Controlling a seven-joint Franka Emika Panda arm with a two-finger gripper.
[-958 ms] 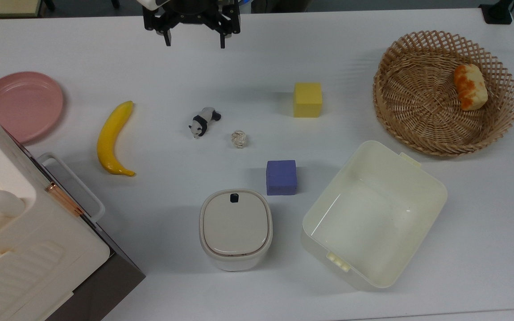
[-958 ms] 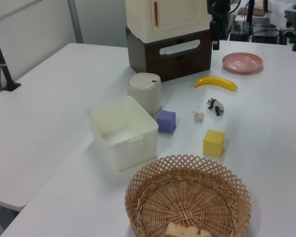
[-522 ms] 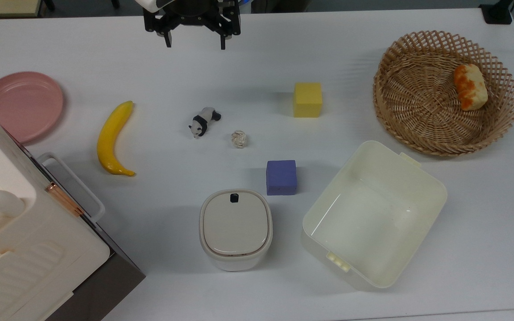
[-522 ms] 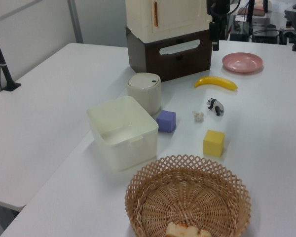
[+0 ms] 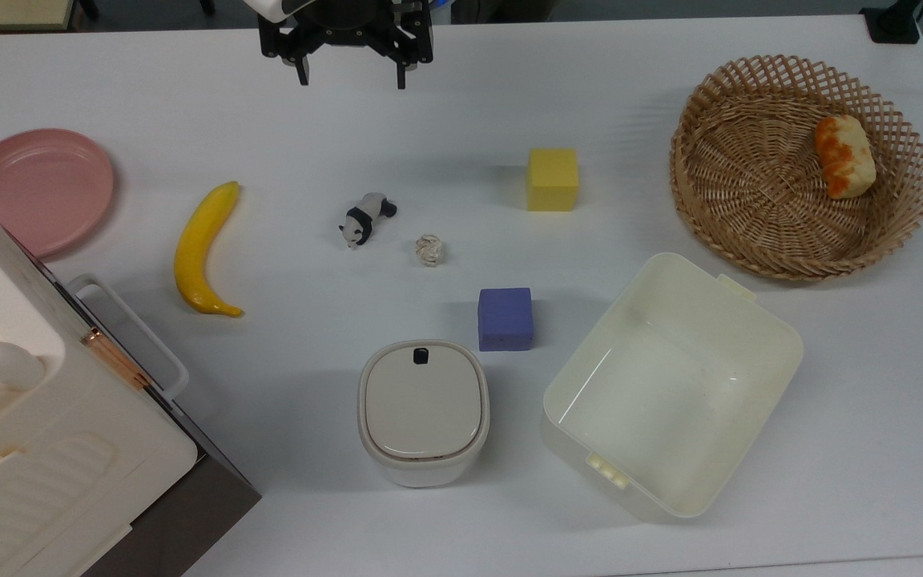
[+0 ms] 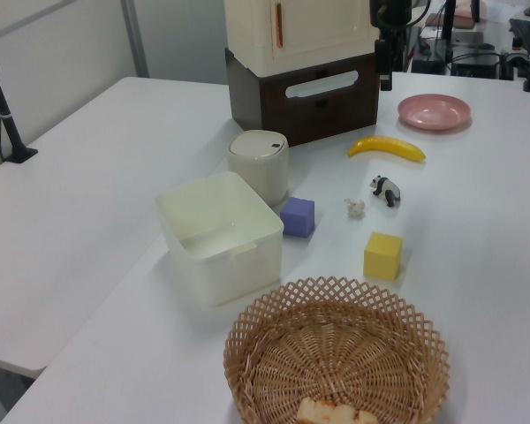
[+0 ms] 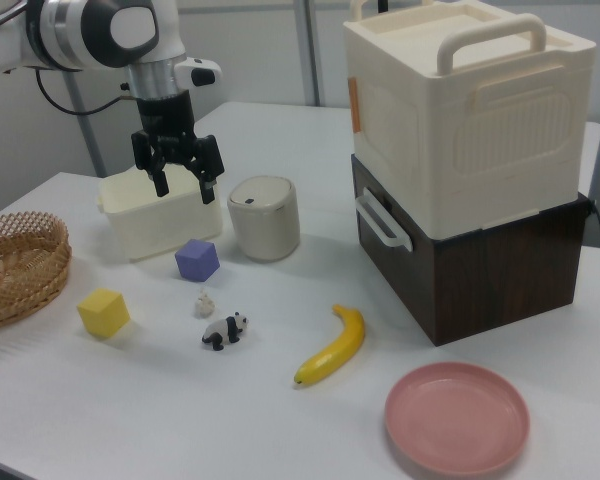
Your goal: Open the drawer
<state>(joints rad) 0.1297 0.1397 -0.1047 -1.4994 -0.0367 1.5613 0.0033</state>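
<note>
Your pincer (image 5: 348,80) hangs at 12 o'clock in the top view, fingers spread wide, holding nothing, above the white surface (image 5: 461,112). The drawer (image 7: 460,265) sits shut under the cream cabinet (image 7: 460,110), at 8 o'clock in the top view, its white loop handle (image 5: 137,332) facing the banana (image 5: 201,250). Pincer and handle are well apart. The pink plate (image 5: 37,188) lies at 9 o'clock, the panda (image 5: 365,218) near centre.
</note>
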